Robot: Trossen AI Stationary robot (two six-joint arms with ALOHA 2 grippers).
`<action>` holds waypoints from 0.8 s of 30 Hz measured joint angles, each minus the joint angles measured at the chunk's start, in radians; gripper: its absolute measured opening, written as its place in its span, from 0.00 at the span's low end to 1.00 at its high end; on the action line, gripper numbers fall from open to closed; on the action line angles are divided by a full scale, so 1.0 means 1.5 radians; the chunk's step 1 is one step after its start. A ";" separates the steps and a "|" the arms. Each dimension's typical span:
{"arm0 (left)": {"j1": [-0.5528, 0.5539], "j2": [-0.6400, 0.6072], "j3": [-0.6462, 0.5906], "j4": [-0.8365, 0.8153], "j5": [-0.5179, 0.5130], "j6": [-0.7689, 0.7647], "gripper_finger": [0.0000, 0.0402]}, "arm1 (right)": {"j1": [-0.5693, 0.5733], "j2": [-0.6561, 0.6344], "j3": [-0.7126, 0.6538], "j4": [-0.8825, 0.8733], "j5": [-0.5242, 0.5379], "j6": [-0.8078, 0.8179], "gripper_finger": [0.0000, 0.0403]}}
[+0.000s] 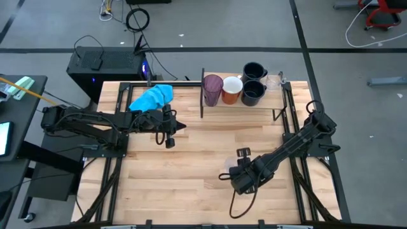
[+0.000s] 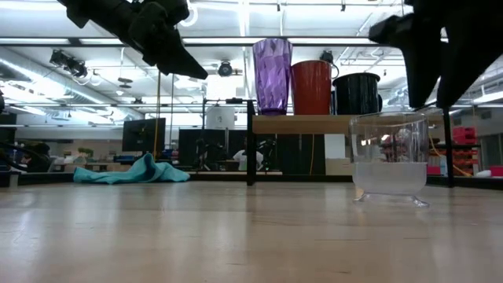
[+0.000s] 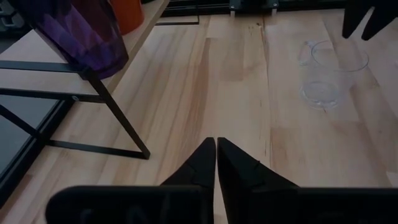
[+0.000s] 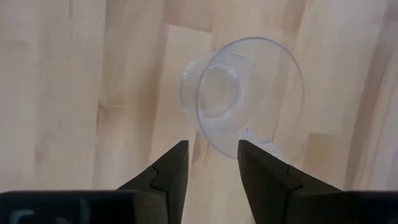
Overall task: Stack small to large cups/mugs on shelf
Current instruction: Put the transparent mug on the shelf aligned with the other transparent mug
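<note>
1. My right claw (image 4: pixel 211 163) hangs above a small clear cup (image 4: pixel 249 93) on the table (image 1: pixel 191 184), well out from the shelf (image 1: pixel 254 102) on the near side. Fingers apart, a gap between them, nothing in them.
2. Through my right wrist cam I look down into the cup's mouth; it sits just past my fingertips (image 4: pixel 177 152), not between them. From table height the cup (image 2: pixel 389 157) stands upright on the wood, my claw above it, not touching.
3. My left claw (image 3: pixel 216 146) is pressed together, tips meeting, holding nothing. It hovers off the table on the shelf's left, beside the blue cloth (image 1: pixel 152 97).
4. From above, my left claw (image 1: pixel 170 130) sits left of the shelf, and my right claw (image 1: pixel 236 166) is in front of the shelf w/ the cup (image 1: pixel 229 164) right by it.
5. On the shelf, left to right: purple tumbler (image 1: pixel 212 89), orange mug (image 1: pixel 231 89), then two black mugs (image 1: pixel 253 93), one behind the other.
6. At the shelf's right end there's a second clear cup (image 1: pixel 274 81), faint, next to the rear black mug.
7. The cloth lies bunched on the table left of the shelf, apart from it.
8. Table-height cam shows the tumbler (image 2: pixel 272 75), orange mug (image 2: pixel 312 86) and a black mug (image 2: pixel 357 93) standing upright in a row on the board.
</note>
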 joint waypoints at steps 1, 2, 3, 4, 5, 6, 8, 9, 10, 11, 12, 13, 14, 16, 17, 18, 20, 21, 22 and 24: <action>0.000 0.000 0.000 0.000 0.000 0.000 0.06 | 0.000 0.000 -0.006 0.007 0.001 -0.002 0.36; 0.000 0.000 0.000 0.001 0.000 0.000 0.05 | -0.001 0.000 -0.014 0.018 0.001 -0.006 0.36; 0.000 0.000 0.000 0.001 0.000 0.000 0.05 | 0.000 0.000 -0.020 0.028 0.001 -0.012 0.36; 0.000 0.000 0.000 0.001 0.000 0.000 0.05 | 0.000 0.000 -0.025 0.038 0.000 -0.020 0.36; 0.000 0.000 0.000 0.001 0.000 0.000 0.04 | 0.000 0.000 -0.027 0.047 0.001 -0.027 0.36; 0.000 0.000 0.000 0.001 0.000 0.000 0.04 | 0.000 0.000 -0.029 0.052 0.005 -0.032 0.36; 0.000 0.000 0.000 0.001 0.000 0.000 0.04 | 0.000 0.000 -0.029 0.058 0.018 -0.037 0.36; 0.000 0.000 0.000 0.001 0.000 0.000 0.04 | 0.000 0.000 -0.029 0.062 0.020 -0.040 0.36; 0.000 0.000 0.000 0.001 0.000 0.000 0.05 | -0.001 0.000 -0.029 0.065 0.020 -0.043 0.35; 0.000 0.000 0.000 0.001 0.000 0.000 0.05 | 0.000 0.000 -0.029 0.066 0.020 -0.048 0.35; 0.000 0.000 0.000 0.001 0.000 0.000 0.06 | 0.000 0.000 -0.030 0.067 0.020 -0.054 0.34; 0.000 0.000 0.000 0.001 0.000 0.000 0.06 | 0.000 0.000 -0.030 0.069 0.020 -0.057 0.33; 0.000 0.000 0.000 0.001 0.000 0.000 0.06 | 0.000 0.000 -0.030 0.072 0.020 -0.058 0.32; 0.000 0.000 0.000 0.001 0.000 0.000 0.07 | 0.000 0.000 -0.030 0.079 0.020 -0.065 0.31; 0.000 0.000 0.000 0.001 0.000 0.000 0.07 | -0.001 0.000 -0.030 0.082 0.020 -0.070 0.30; 0.000 0.000 0.000 0.001 0.000 0.000 0.07 | 0.000 0.000 -0.030 0.086 0.020 -0.073 0.29; 0.000 0.000 0.000 0.001 0.000 0.000 0.07 | -0.001 0.000 -0.036 0.100 0.020 -0.075 0.28; 0.000 0.000 0.000 0.001 0.000 0.000 0.07 | -0.003 0.000 -0.043 0.107 0.020 -0.075 0.27; 0.000 0.000 0.000 0.001 0.000 0.000 0.07 | -0.004 0.000 -0.051 0.109 0.019 -0.075 0.27; 0.000 0.000 0.000 0.002 0.000 0.000 0.06 | -0.004 0.001 -0.064 0.109 0.017 -0.074 0.26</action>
